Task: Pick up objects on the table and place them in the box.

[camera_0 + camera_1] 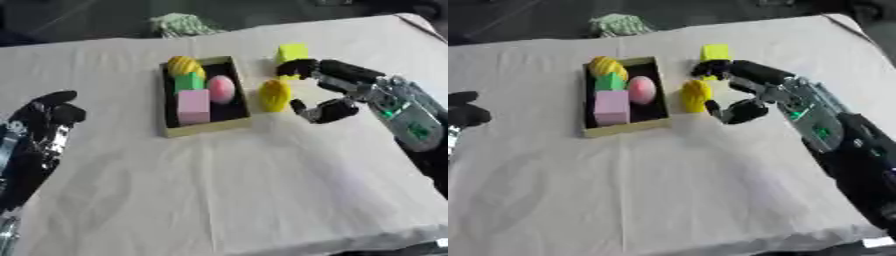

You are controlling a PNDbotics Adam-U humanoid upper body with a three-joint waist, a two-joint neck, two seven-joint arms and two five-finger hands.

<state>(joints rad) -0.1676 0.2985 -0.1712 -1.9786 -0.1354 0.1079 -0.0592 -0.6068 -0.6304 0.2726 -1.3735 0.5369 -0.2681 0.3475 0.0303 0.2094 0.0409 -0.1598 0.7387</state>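
Observation:
An open cardboard box (206, 128) lies at the table's middle back. It holds a yellow striped round piece (185, 65), a green block (188, 82), a pink egg shape (220, 88) and a pink cube (193, 106). Just right of the box a yellow ridged piece (275, 95) stands on the cloth. Behind it sits a yellow cube (293, 51). My right hand (343, 89) is open right next to the ridged piece, fingers (297, 68) arched above it and the thumb (325, 112) below, neither closed on it. My left hand (48, 116) hovers open at the left edge.
A white cloth (227, 190) covers the table, wide and bare in front of the box. A green and white crumpled thing (179, 23) lies beyond the far edge. The table's right edge runs close behind my right forearm (411, 120).

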